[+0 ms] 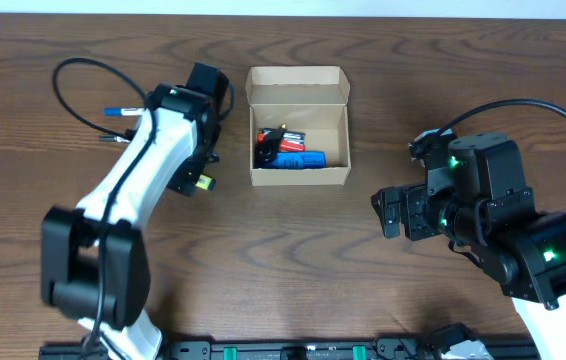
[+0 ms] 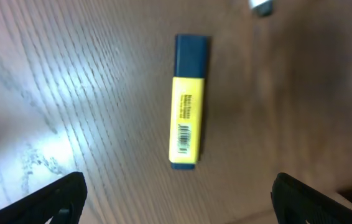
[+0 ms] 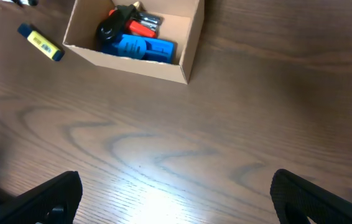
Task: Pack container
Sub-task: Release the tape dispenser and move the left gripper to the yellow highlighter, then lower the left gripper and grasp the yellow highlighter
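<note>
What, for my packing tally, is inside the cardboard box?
Inside the container lie a blue item, a red-orange item and a black item, clustered together. Anything underneath them is covered, so I cannot tell if more is packed.

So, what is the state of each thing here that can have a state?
Tan cardboard box with flap lid: lid open, partly filled.
Yellow highlighter with dark blue cap: capped, lying flat on the brown wooden table, outside the box.
Left hand: open, empty, over the highlighter.
Right hand: open, empty.
</note>
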